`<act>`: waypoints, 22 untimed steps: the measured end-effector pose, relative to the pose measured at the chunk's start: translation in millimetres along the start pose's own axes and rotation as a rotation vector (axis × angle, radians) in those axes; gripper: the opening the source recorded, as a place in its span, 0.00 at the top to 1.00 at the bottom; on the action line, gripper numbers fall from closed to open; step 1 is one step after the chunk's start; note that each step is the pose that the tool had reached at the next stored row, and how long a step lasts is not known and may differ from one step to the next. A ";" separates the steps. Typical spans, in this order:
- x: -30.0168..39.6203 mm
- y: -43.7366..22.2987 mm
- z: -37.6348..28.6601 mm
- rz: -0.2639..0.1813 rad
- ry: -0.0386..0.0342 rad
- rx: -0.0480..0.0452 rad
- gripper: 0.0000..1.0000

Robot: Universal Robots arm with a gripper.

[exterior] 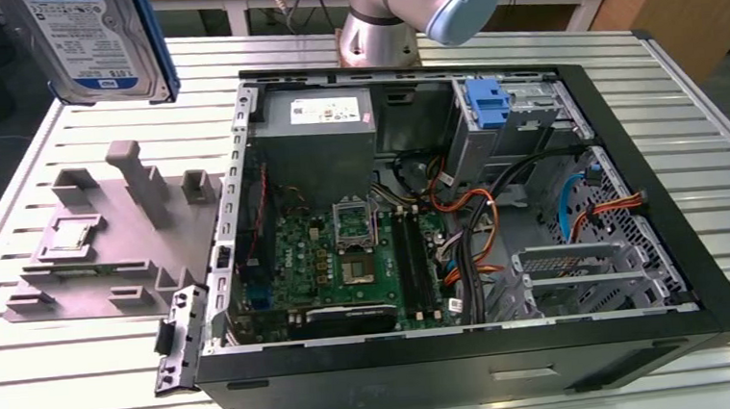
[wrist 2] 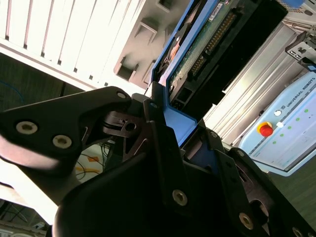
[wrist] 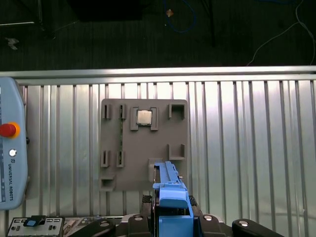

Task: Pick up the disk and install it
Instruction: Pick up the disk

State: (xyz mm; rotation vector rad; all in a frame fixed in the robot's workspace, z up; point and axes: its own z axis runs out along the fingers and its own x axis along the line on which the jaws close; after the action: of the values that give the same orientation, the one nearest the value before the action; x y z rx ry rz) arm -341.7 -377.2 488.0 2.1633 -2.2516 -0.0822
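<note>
Disk position: the disk (exterior: pixel 99 45) hangs on edge, high above the grey fixture tray (exterior: pixel 87 272) and well apart from the open computer case (exterior: pixel 720 315).
Gripper state: the gripper (wrist 2: pixel 180 126) is pinching the disk by its blue side rail (wrist 2: pixel 175 116). In the second wrist view, black fingers (wrist 2: pixel 163 133) press on both sides of it.
Hazard, hold: the grip is on the plastic rail at one end only. Judged likely to let the disk pivot or slip if the arm swings sharply.
Hazard, drop: a processor chip (wrist: pixel 144 117) sits in the fixture tray below the disk. A release here would probably strike it.
Hazard, entry: orange and black cables (exterior: pixel 471 245) lie just beside the empty drive cage (exterior: pixel 576 272). Judged liable to snag the disk.
Hazard, alignment: a tilted disk could jam a rail against the cage wall.
</note>
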 end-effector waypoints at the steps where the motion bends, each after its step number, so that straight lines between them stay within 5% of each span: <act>1: 0.0 -0.3 0.0 0.000 0.0000 0.0000 0.64; 11: -0.1 -3.1 -0.2 0.000 0.0000 0.0000 0.64; 17: -0.5 -13.1 -0.5 0.000 0.0001 0.0000 0.64; 22: 2.6 -14.6 -0.5 0.000 0.0001 -0.0001 0.64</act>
State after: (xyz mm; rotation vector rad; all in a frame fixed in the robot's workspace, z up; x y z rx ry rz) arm -327.2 -380.4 487.7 2.1632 -2.2515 -0.0822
